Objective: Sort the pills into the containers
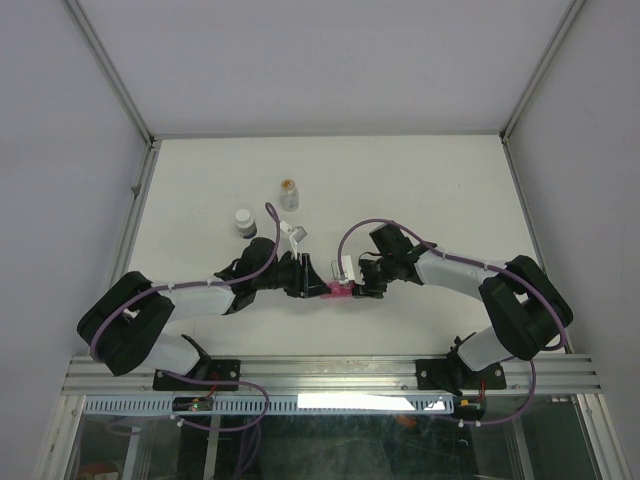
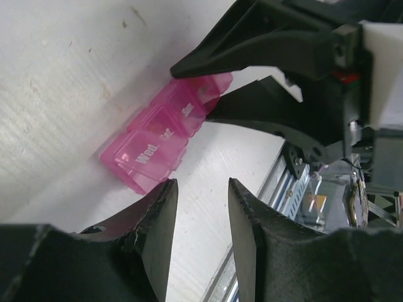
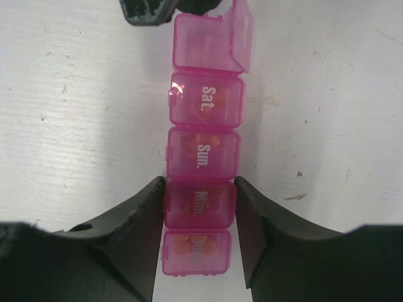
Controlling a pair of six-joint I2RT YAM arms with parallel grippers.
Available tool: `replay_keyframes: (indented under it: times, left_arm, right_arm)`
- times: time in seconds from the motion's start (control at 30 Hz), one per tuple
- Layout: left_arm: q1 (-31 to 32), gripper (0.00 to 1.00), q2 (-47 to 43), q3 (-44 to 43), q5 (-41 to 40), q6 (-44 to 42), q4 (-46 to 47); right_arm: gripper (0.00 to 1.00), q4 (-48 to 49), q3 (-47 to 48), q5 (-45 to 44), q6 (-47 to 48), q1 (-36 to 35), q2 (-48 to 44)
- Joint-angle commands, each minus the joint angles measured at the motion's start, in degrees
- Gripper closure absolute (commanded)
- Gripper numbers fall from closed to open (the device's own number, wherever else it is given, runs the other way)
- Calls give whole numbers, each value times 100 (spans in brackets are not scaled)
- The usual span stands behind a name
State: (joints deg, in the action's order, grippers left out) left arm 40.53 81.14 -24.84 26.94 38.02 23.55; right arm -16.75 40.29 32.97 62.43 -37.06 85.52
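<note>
Two arms meet over the white tabletop (image 1: 420, 180), close to its near edge and about midway between its left and right edges. Between them we see the pink pill organiser (image 1: 340, 291), lying flat on the surface as a short strip of square lidded compartments.

From the right wrist camera we look along the pill organiser (image 3: 201, 163). The right gripper (image 3: 199, 202) is clamped on it, one finger pressed against each long side at the compartment marked "Mon.". Beyond that compartment come "Sun." and "Sat.", then an end compartment whose lid looks raised at one side. Small orange pills (image 3: 198, 244) show through the compartment nearest the camera, and we make out more orange shapes under the "Sun." and "Sat." lids.

From the left wrist camera we see the other end of the pill organiser (image 2: 160, 141), with "Wed." on its end lid. The left gripper (image 2: 201, 189) sits just beside this end. Its jaws stand apart with a narrow gap and nothing between them; whether a fingertip touches the plastic we cannot tell.

Farther back, left of centre and well apart from the strip, stand a white-capped bottle (image 1: 245, 221) and a clear bottle (image 1: 289, 194) with orange-brown contents, the clear one nearer the far edge.
</note>
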Motion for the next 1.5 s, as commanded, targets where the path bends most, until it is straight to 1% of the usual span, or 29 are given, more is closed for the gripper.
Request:
replay_keyframes:
  times: [0.0, 0.27, 0.5, 0.77, 0.83, 0.87, 0.93, 1.0, 1.07, 1.13, 1.2, 1.27, 1.33, 1.4, 1.47]
  left_arm:
    - [-94, 61, -275, -236, -102, 47, 415]
    - [-321, 57, -55, -300, -198, 50, 678]
    - [-617, 57, 725, -504, 116, 34, 1044]
    - [-748, 58, 1255, -699, 353, 56, 1055]
    - [-749, 58, 1030, -656, 414, 30, 1075]
    - [-753, 57, 863, -635, 424, -33, 1078]
    - [-749, 48, 323, -575, 384, -309, 1050]
    - [-749, 39, -355, -388, 129, -629, 1023]
    - [-749, 27, -991, -112, -333, -946, 1056]
    - [-756, 16, -1600, 220, -845, -1191, 1087]
    - [-762, 7, -2160, 475, -1440, -1312, 901]
    - [-781, 1, -2652, 542, -2067, -1421, 456]
    - [-824, 1, -2977, 481, -2733, -1544, -64]
    - [-942, 1, -3119, 376, -3349, -1645, -459]
    - [-1192, 1, -3040, 181, -3692, -1674, -786]
  right_arm:
    - [52, -354, -54, -327, 43, -49, 199]
    - [52, -356, -44, -327, 41, -48, 196]
    - [52, -361, -48, -334, 43, -47, 199]
    - [52, -365, -28, -353, 11, -52, 229]
    - [47, -350, 0, -354, -65, -48, 239]
    - [44, -343, 11, -340, -95, -48, 229]
    - [34, -354, 39, -300, -183, -39, 175]
    - [26, -353, 72, -237, -279, 4, 80]
    - [18, -355, 92, -152, -349, 74, -68]
    - [13, -370, 101, -48, -392, 183, -245]
    - [11, -436, 122, 118, -415, 310, -434]
    - [10, -604, 178, 279, -353, 426, -617]
    - [9, -834, 294, 439, -299, 513, -789]
    - [9, -1159, 505, 500, -314, 541, -951]
    - [9, -1503, 817, 582, -408, 542, -1101]
